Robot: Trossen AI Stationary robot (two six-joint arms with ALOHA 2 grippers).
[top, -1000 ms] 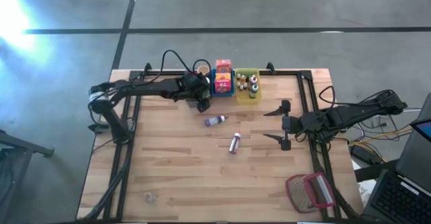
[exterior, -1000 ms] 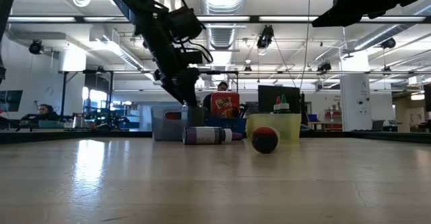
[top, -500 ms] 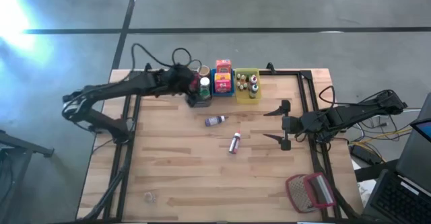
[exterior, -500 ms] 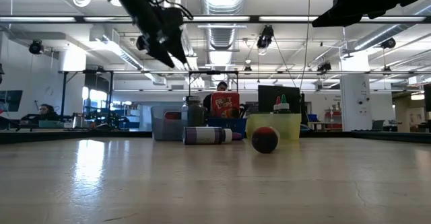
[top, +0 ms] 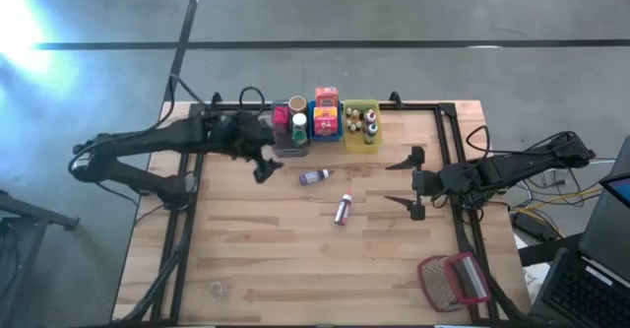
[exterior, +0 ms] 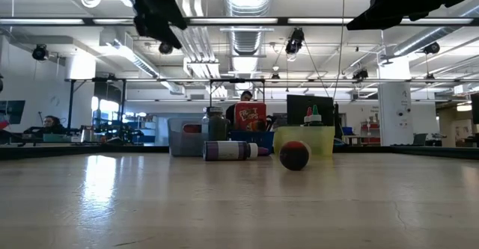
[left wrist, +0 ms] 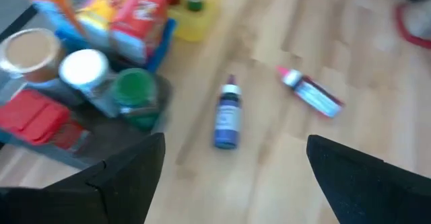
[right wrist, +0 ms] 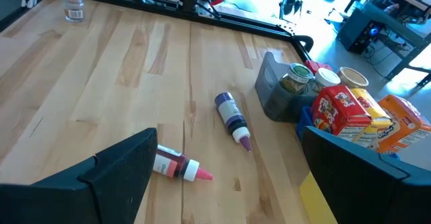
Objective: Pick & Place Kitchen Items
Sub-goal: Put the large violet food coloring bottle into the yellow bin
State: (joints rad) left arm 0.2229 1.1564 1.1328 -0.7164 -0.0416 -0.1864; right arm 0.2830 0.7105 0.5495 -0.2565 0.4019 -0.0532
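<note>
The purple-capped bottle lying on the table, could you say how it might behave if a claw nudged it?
The purple-capped bottle lies on its side on the bare wood, and it looks round, so it would probably roll. It looks small and slim, so likely light. Its smooth-looking body might slip in a loose pinch.

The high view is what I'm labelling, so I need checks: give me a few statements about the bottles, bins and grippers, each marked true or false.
1. Two small bottles lie on the bare table: the purple-capped bottle and the pink-capped bottle. True.
2. The left gripper holds a bottle. False: it is open and empty, beside the grey bin.
3. The yellow bin holds small bottles. True.
4. The right gripper is shut. False: it is open, right of the pink-capped bottle.
5. The grey bin is empty. False: it holds jars and a red packet.
</note>
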